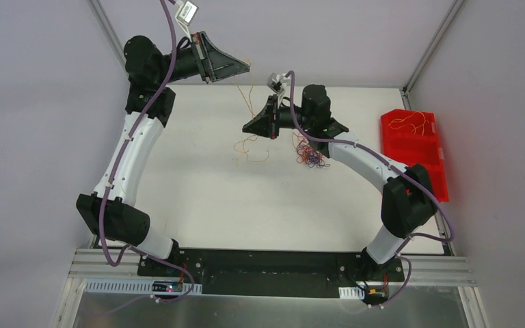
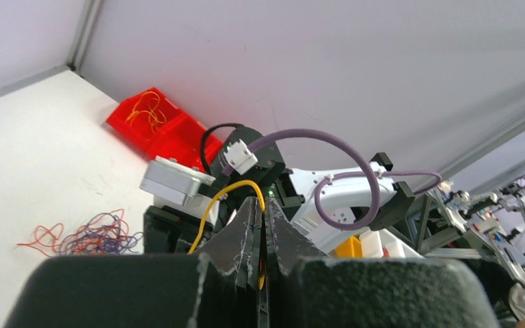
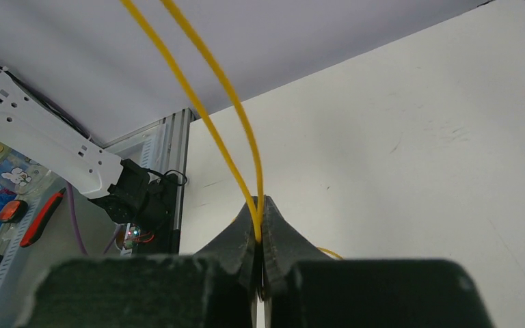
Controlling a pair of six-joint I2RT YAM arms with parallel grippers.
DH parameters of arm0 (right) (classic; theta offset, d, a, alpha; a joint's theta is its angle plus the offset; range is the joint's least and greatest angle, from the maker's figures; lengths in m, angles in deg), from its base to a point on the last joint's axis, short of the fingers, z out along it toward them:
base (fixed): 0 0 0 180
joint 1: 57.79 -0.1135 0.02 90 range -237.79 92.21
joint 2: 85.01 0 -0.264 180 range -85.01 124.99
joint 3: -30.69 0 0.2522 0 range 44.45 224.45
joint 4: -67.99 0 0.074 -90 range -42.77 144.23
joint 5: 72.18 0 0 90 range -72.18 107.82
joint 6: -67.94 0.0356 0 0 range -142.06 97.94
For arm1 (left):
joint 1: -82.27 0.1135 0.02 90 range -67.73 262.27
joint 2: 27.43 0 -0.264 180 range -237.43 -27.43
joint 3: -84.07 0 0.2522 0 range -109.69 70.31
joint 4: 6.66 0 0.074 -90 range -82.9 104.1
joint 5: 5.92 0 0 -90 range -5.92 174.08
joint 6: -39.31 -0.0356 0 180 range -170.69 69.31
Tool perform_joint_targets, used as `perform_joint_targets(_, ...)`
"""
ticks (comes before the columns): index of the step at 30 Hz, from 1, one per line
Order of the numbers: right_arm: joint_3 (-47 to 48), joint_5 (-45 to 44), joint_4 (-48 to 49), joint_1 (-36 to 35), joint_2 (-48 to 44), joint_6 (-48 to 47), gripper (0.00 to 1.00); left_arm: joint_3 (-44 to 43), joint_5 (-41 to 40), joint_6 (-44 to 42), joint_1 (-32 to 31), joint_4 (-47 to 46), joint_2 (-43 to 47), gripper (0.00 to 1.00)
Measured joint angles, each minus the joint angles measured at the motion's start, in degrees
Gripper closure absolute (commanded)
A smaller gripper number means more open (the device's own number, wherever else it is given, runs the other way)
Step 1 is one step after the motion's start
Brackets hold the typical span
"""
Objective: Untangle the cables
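Note:
The cables lie partly on the white table point(image 1: 198, 205). One thin orange-yellow cable point(image 1: 249, 102) hangs from my left gripper point(image 1: 246, 67), which is raised at the back and shut on it; the yellow strand point(image 2: 222, 195) arcs out of the closed tips point(image 2: 263, 203). My right gripper point(image 1: 247, 127) sits lower, just under the left one, and is shut on the same colour of cable. Two yellow strands point(image 3: 229, 96) rise from its pinched tips point(image 3: 260, 205). A tangle of red and blue-purple cables point(image 1: 311, 154) lies beside the right arm, also seen in the left wrist view point(image 2: 89, 236).
A red bin point(image 1: 410, 160) stands at the table's right edge with loose yellow cables point(image 1: 413, 123) inside; the bin point(image 2: 178, 126) also shows in the left wrist view. Loose yellow loops point(image 1: 249, 152) rest on the table under the grippers. Grey walls enclose the back and sides.

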Motion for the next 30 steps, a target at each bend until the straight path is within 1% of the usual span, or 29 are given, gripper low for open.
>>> perform_joint_targets(4,-1.99,0.04,0.11,0.09,-0.72,0.68,1.0,-0.28,-1.16,-0.24,3.34,0.5,0.0,1.0)
perform_joint_targets(7,-3.15,0.0,-0.59,1.29,-2.32,2.1,1.0,1.46,-3.69,-2.21,7.74,3.69,0.59,1.0)
perform_joint_targets(11,-3.41,-0.42,-1.38,5.88,-6.03,4.98,1.0,10.38,-9.46,-10.8,13.7,13.2,4.2,1.0)
perform_joint_targets(13,-3.19,-0.87,-1.49,7.61,-7.87,6.38,1.0,16.17,-11.15,-13.94,14.51,17.55,5.62,1.0)
perform_joint_targets(16,-1.33,-1.27,-1.36,8.26,-9.22,9.27,1.0,23.91,-12.0,-16.55,11.74,21.44,6.01,1.0)
perform_joint_targets(18,0.48,-1.68,-1.03,7.93,-9.27,12.22,1.0,27.3,-12.15,-17.42,8.44,23.58,5.75,1.0)
perform_joint_targets(20,2.32,-2.4,-0.7,7.65,-9.22,15.67,1.0,28.98,-12.15,-18.03,3.65,25.0,5.2,1.0)
perform_joint_targets(23,5.14,-3.13,0.28,7.67,-8.87,20.96,1.0,28.72,-11.93,-18.71,-4.04,24.94,3.82,1.0)
perform_joint_targets(26,6.4,-4.09,0.94,7.8,-8.7,25.49,1.0,25.62,-11.56,-19.19,-10.32,24.9,1.33,1.0)
perform_joint_targets(28,6.49,-5.05,1.55,8.41,-8.7,27.23,1.0,22.95,-11.41,-19.8,-12.39,24.79,-0.57,1.0)
perform_joint_targets(30,6.49,-5.79,1.62,9.97,-8.72,28.22,1.0,21.33,-11.39,-20.24,-13.14,24.46,-1.62,1.0)
